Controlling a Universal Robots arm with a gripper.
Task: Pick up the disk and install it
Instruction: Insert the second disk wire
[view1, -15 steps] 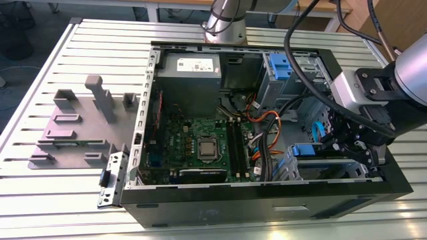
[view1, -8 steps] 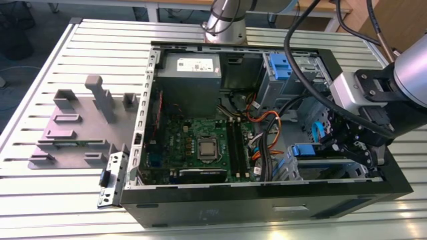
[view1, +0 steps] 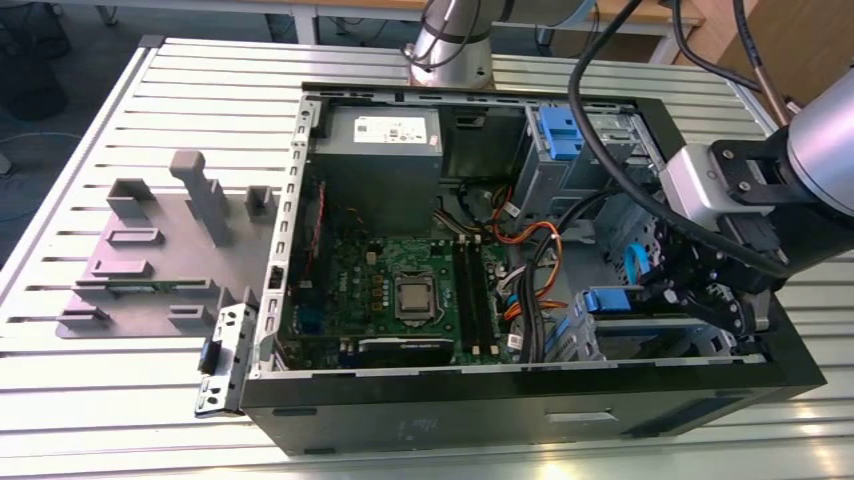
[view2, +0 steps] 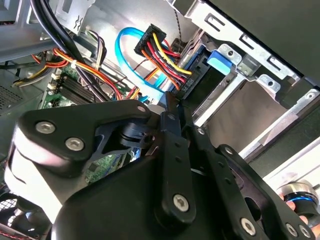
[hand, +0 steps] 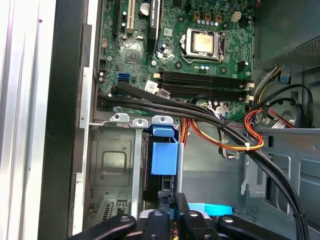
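The disk sits down in the drive cage at the near right corner of the open computer case as the exterior view shows it, blue carrier rail up and mostly sunk between the metal walls. In the first wrist view you can see its blue tab poking up out of the bay slot, with the silver bracket lugs right beside it. The second wrist view catches another blue tab wedged in the bay, with a cable plug and its red, yellow and orange wires hanging just beside it.

The gripper is right on top of the drive, dipped into the case at the exterior view's right. The fingers are nearly closed, but I honestly can't tell whether they've got hold of anything; the black linkages block the tips in both wrist views.

Going outward: the motherboard with its CPU socket lies in the middle of the case, the grey power supply at the far side, and another blue caddy in the far right bay. Well off to the exterior view's left, a grey fixture plate rests on the slatted table.
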